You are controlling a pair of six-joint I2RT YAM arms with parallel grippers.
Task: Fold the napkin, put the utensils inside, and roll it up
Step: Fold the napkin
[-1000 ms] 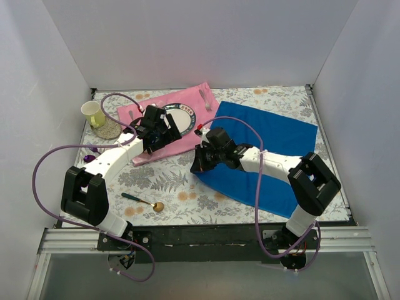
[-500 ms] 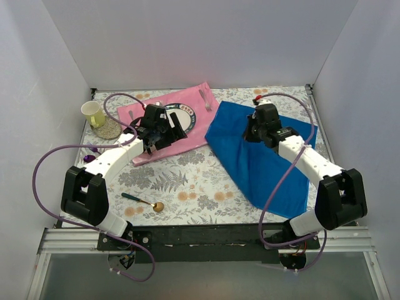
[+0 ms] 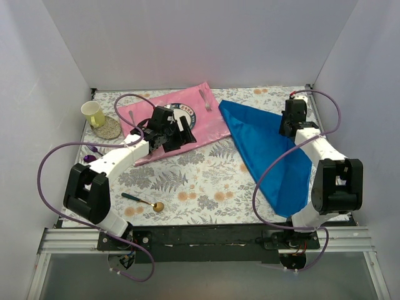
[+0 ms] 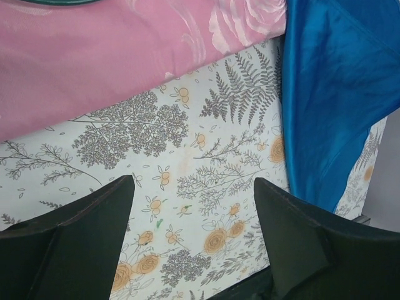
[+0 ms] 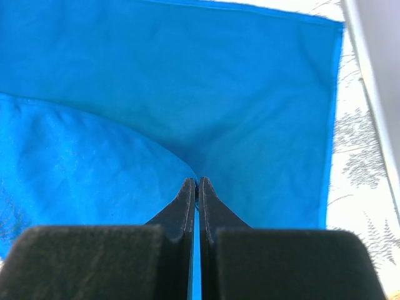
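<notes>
Napkin (image 3: 272, 153): soft blue cloth, lay as long triangle along table's (image 3: 187, 181) right edge. Right gripper (image 5: 197, 185) pressed together, pinching its fold near far right corner. Left gripper (image 4: 194, 187) spread over glossy pink mat's (image 4: 94, 62) near edge. Slim gold-bowled spoon (image 3: 147, 202) lay by front edge, wide floral stretch between it and napkin.

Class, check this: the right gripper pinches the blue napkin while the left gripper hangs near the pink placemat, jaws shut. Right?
No. The left gripper has its jaws wide open, as the left wrist view shows. The right gripper does pinch the blue napkin, and the left hangs near the pink placemat.
</notes>
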